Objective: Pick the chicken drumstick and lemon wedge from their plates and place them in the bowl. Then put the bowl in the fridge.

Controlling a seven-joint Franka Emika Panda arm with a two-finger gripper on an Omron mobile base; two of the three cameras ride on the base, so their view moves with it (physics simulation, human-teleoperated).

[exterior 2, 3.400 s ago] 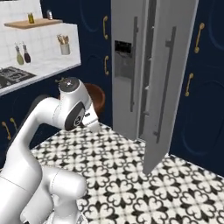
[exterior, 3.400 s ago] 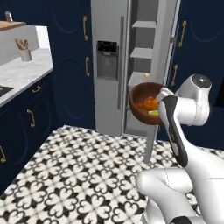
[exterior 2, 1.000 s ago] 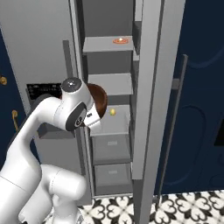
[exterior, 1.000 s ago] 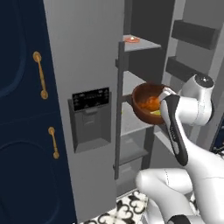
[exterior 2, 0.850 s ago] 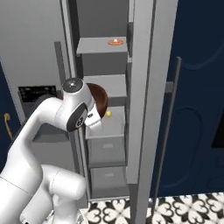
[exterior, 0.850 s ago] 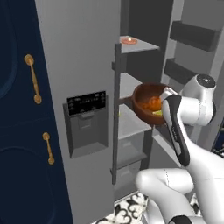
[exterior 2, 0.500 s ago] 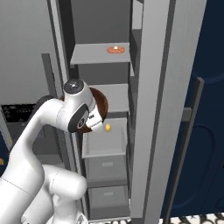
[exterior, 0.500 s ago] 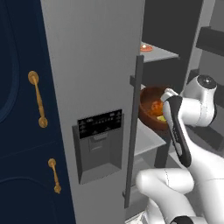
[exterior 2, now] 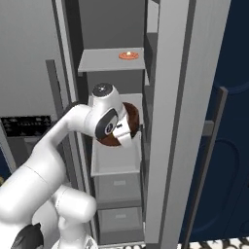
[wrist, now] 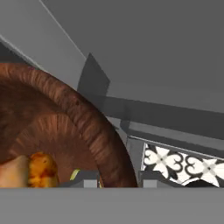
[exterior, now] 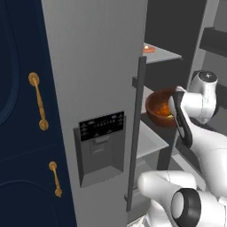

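step: last leg, carrying the loaded bowl into the open fridge; food pickup looks done, judging by what sits in the bowl.
bowl: dark reddish-brown, held up at the arm's end, level with the middle shelf; roughly upright, rim toward the compartment. In the right base view it sits at about 3 o'clock of the wrist, partly hidden behind it.
chicken drumstick: orange-brown lump inside the bowl, at the bottom left of the hand view; also an orange patch in the bowl in the left base view.
lemon wedge: thin yellow sliver at about 3 o'clock of the drumstick, low in the bowl; mostly cut off, so probably the wedge, not certain.
gripper: tips straddle the bowl wall, one inside, one outside; narrow gap, clamped on the rim as far as I can judge.
fridge: the dispenser door is closed at 9 o'clock in the left base view, the other compartment is open, grey shelves and two drawers showing.
top shelf: small orange flat item on it, well above the bowl.
next move: push the bowl forward over the middle shelf, lower until the base rests flat, then open the fingers and back out straight.
risk: the bowl is about as wide as the shelf gap, so it could clip the door edge or the upright; tilting would spill the food.
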